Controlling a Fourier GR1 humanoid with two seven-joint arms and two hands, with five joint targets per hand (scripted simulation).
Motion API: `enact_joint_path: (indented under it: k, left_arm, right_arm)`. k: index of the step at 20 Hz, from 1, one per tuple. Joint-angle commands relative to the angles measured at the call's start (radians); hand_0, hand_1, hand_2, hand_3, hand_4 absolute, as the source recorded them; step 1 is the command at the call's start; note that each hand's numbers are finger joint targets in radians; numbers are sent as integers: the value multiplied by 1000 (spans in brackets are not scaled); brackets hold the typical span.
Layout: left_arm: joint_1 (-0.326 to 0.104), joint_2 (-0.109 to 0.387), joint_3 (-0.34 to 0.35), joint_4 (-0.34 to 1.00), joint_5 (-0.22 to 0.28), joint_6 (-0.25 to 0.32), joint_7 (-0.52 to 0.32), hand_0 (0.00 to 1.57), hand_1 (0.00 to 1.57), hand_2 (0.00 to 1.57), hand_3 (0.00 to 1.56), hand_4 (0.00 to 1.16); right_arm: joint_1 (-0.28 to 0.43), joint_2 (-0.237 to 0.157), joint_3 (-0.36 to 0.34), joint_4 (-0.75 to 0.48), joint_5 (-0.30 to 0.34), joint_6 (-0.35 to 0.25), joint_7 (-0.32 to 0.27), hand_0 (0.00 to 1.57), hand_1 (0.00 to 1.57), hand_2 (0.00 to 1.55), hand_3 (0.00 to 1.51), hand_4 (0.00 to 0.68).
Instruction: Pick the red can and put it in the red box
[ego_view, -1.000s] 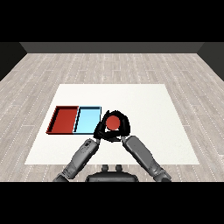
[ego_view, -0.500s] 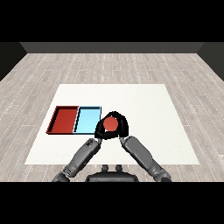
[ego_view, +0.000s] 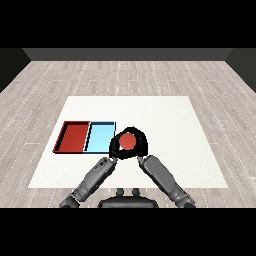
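Two trays side by side on table (ego_view: 165, 115), left of centre: red tray (ego_view: 75, 137) outermost left, light blue tray (ego_view: 99, 137) touching its right edge. Can (ego_view: 128, 142) just right of light blue tray, enclosed between left hand (ego_view: 115, 148) and right hand (ego_view: 141, 146). Both forearms enter from near edge.

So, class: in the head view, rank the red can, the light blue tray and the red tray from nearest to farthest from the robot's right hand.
1. Red can: held between both hands, whose fingers curl round it.
2. Light blue tray: just left of the hands.
3. Red tray: farthest left, beyond the light blue tray.
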Motion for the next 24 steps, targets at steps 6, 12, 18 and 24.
enact_joint_path:
  k: [6,12,18,24]
  left_arm:
    - [1,-15,25,-10,42,-27,-165,1571,1571,1571,1513,1147]
    - [-49,-15,-4,7,45,53,-134,1571,1571,1571,1507,1141]
    - [8,-15,-34,5,56,47,-214,1571,1571,1571,1497,1136]
    - [3,-15,33,6,-12,30,-159,1571,1571,1571,1476,1132]
  right_arm:
    - [-12,5,6,39,39,-15,102,0,0,0,0,0]
    - [-48,5,34,31,57,-64,169,0,0,0,0,0]
    - [11,5,16,-9,76,-43,173,0,0,0,0,0]
    - [79,5,-40,-16,53,37,107,0,0,0,0,0]
